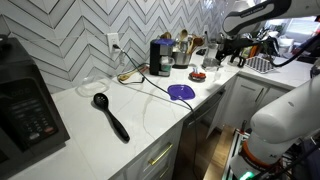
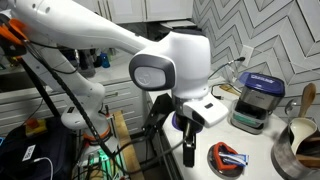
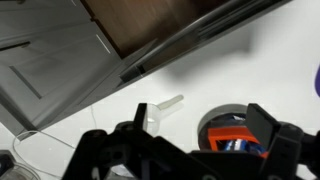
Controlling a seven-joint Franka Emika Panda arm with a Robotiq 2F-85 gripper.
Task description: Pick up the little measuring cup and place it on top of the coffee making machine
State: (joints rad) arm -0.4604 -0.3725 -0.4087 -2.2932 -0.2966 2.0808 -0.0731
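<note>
- The hand is hanging wide open above the white worktop. Its two dark fingers are spreading far apart across the bottom of the wrist view and gripping nothing.
- The little measuring cup, a pale translucent scoop, is lying on the worktop in the gap ahead of the fingers. Its short handle is pointing right, along the worktop's edge, and neither finger is touching it.
- A dark bowl holding something red and blue is sitting just right of the cup, partly hiding behind one finger.
- The white arm is sweeping across an exterior view from the left and pointing the hand straight down, near the dark bowl.
- The coffee making machine, small, black and boxy, is standing at the far side of the worktop against the herringbone-tiled wall. It is well apart from the hand and the cup.
- Cords are trailing over the worktop just left of the machine.
- A holder of wooden utensils is standing just right of the machine.
- A flat purple item is lying near the worktop's front edge, nearer than the machine.
- A black ladle is resting further left on the worktop.
- A large black appliance with a keypad is filling the near left corner.
- In both exterior views the cup is too small to pick out.
</note>
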